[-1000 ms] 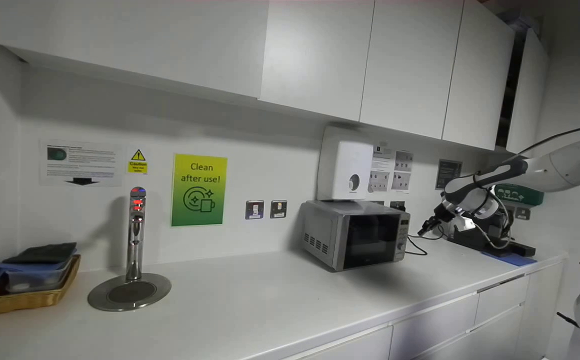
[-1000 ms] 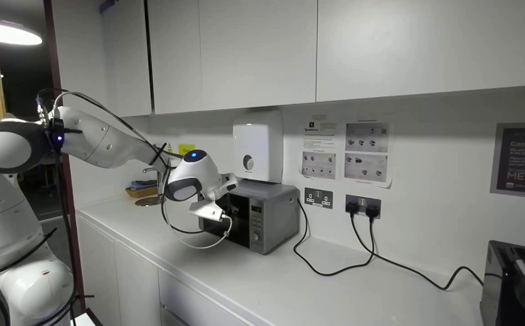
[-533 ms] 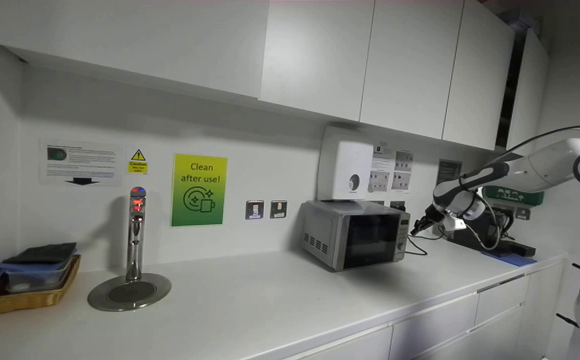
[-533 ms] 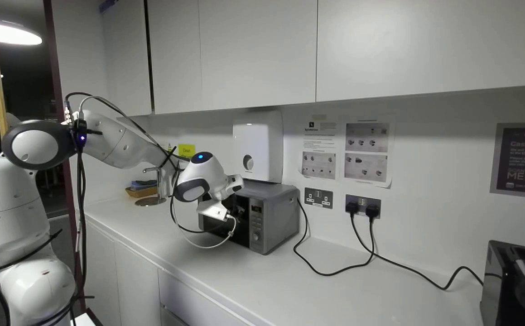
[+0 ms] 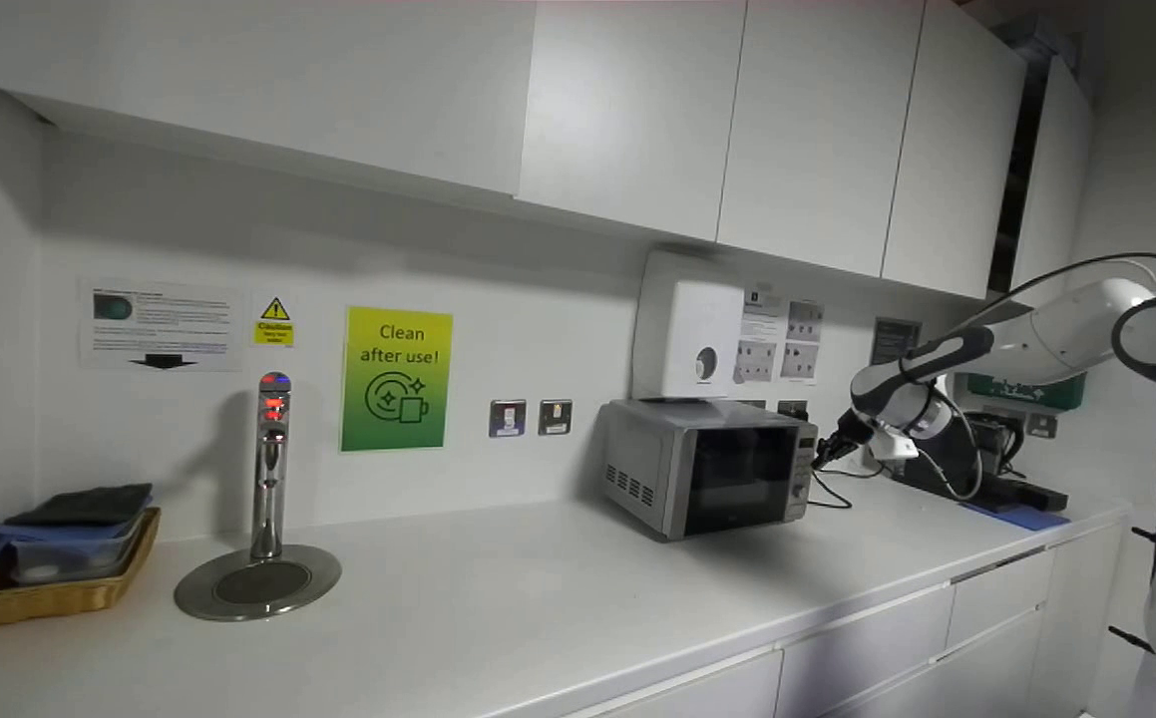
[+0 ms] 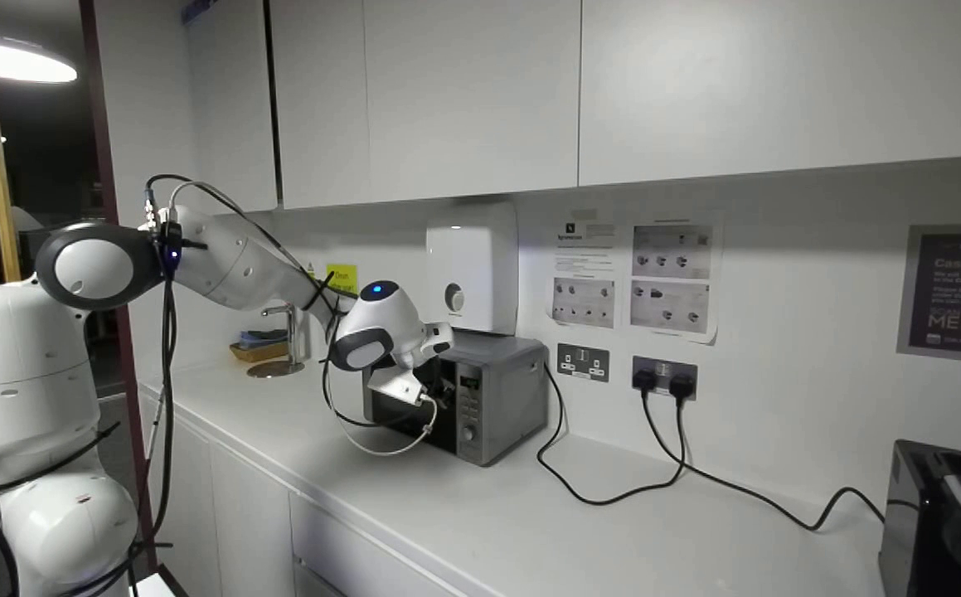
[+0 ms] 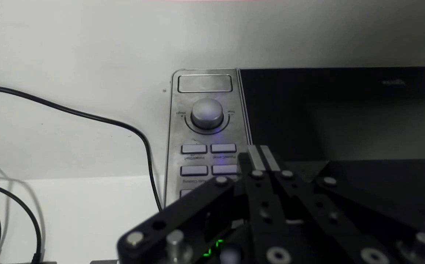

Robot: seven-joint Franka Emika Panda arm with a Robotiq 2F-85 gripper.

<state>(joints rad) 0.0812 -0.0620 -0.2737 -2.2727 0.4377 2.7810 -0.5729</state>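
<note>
Gripper (image 7: 263, 157) pinched together, empty. Likely positioning step, microwave buttons (image 7: 223, 148) just beside it; next move probably needs fine alignment.

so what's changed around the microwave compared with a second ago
The arm has carried the shut gripper closer to the microwave, toward its button panel. I see nothing taken hold of or let go. The microwave, the tap and the basket stayed put.

I see a white tabletop (image 5: 498, 598): microwave (image 5: 707, 469) near its back edge, basket (image 5: 59, 600) by a back corner, blue mat (image 5: 1031, 518) near the front edge.
</note>
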